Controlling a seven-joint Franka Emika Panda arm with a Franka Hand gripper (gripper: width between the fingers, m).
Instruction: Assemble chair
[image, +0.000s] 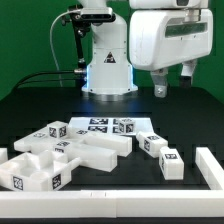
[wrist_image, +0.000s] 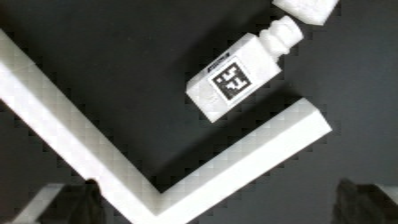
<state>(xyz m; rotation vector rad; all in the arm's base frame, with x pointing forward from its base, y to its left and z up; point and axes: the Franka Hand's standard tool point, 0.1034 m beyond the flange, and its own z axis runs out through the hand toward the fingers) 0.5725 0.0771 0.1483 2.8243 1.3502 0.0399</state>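
Wrist view: 1 tagged white part (wrist_image: 238, 77)

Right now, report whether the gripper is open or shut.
Open: the gripper holds nothing, and its fingers stand wide apart in the wrist view.

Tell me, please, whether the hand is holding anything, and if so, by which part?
Nothing is held: the hand hangs open above the table, with nothing between its fingers.

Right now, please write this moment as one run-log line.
gripper: open, empty, above table | chair parts: lying on table | tagged part: in wrist view, ungripped
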